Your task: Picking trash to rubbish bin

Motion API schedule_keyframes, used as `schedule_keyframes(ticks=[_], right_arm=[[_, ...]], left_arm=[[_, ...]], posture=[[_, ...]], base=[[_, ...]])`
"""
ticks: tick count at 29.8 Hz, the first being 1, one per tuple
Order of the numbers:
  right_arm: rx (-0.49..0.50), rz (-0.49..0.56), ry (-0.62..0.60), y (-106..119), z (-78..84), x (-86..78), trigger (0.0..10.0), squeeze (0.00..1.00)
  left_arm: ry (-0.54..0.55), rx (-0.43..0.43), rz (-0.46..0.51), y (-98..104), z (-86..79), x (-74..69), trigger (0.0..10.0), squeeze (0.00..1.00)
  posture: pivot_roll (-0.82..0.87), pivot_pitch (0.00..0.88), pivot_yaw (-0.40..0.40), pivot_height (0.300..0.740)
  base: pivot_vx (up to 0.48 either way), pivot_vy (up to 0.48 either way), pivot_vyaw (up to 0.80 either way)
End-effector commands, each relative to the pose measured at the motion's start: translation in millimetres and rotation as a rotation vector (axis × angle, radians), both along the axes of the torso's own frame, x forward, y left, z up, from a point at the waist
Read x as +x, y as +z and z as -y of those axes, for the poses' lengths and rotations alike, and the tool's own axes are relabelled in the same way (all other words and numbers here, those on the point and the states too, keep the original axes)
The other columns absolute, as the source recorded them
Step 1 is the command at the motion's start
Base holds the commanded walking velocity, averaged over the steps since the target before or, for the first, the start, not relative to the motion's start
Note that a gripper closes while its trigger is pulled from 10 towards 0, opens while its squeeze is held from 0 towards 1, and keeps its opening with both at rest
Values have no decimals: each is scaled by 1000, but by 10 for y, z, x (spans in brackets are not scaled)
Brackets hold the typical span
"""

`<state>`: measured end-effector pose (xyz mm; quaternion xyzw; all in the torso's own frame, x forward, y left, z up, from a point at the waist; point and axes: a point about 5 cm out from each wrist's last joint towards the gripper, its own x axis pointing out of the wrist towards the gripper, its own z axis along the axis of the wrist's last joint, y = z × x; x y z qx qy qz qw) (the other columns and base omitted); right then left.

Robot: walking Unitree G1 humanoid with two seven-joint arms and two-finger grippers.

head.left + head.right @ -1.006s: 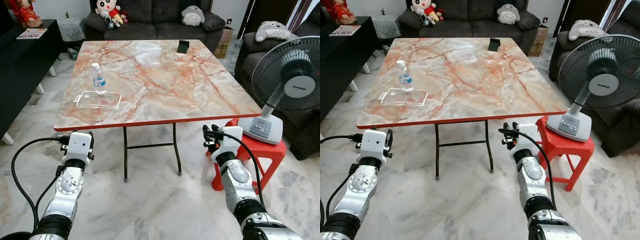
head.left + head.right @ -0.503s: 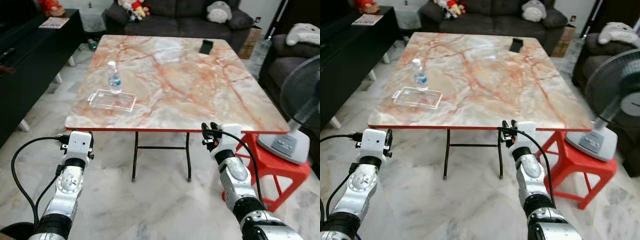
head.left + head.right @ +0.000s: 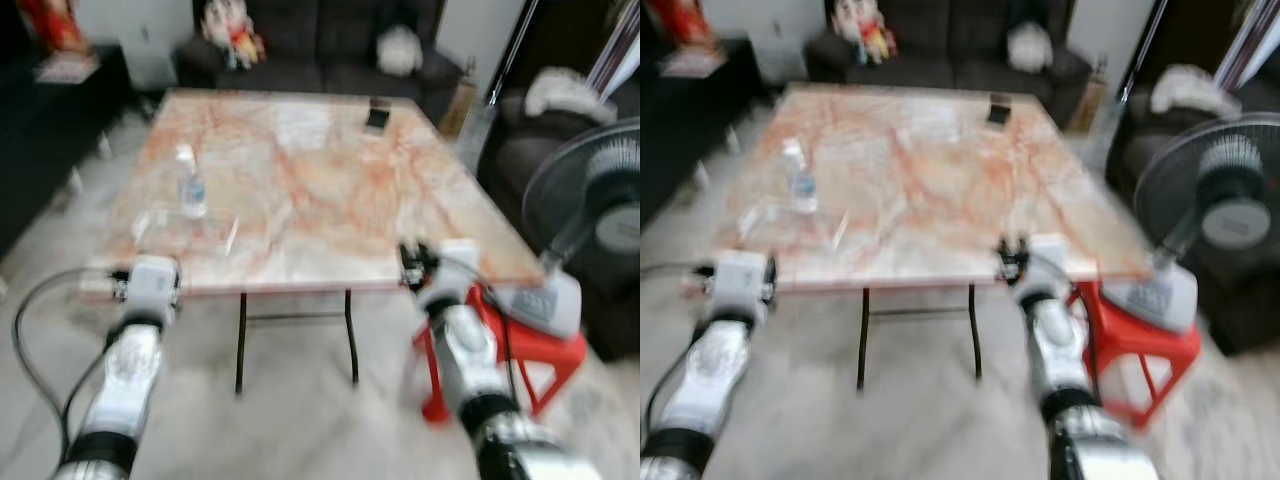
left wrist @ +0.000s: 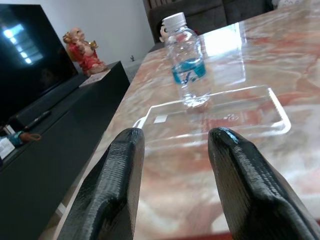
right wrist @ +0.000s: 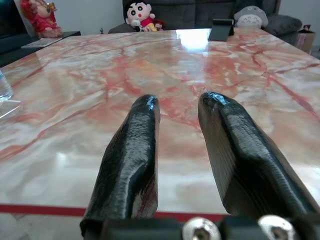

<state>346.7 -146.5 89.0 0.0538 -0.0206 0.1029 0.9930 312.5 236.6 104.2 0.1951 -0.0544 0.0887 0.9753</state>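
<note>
1. Water bottle (image 4: 186,65) stood upright on the marble table (image 3: 330,190), near the robot's left front corner, touching or just behind a clear plastic tray (image 4: 220,117). Both looked like the trash to collect; no bin was visible from where I stood.
2. Risk: head views were motion-blurred, so the robot was probably walking. Reaching before it settled could mean a misjudged approach and a tipped bottle.
3. Risk: the tray was thin, flat and transparent. Long fingers could slide over it or push it into the bottle, knocking it over or off the near edge.
4. Risk: fan (image 3: 600,215) on the red stool (image 3: 520,345) sat just beside the right arm; a wide swing might clip it.
5. Left gripper (image 4: 172,165) was released, fingers spread and empty, at table-edge height, pointed at the tray with the bottle beyond it; near, not touching.
6. Right gripper (image 5: 177,150) was also parted and empty, at the near edge further right, well apart from the bottle.
</note>
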Motion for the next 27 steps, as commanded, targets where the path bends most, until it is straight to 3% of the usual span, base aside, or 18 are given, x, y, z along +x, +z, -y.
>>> schedule_keyframes(ticks=[1,27], right_arm=[[-11,18,-29,50,117,19,10000,0],[-33,21,-8,19,44,-8,10000,0]], left_arm=[[-24,-5,9,26,92,36,10000,0],[-32,0,17,69,94,45,10000,0]], posture=[[14,0,-62,740],[17,0,-51,740]], base=[[311,0,0],[314,0,0]])
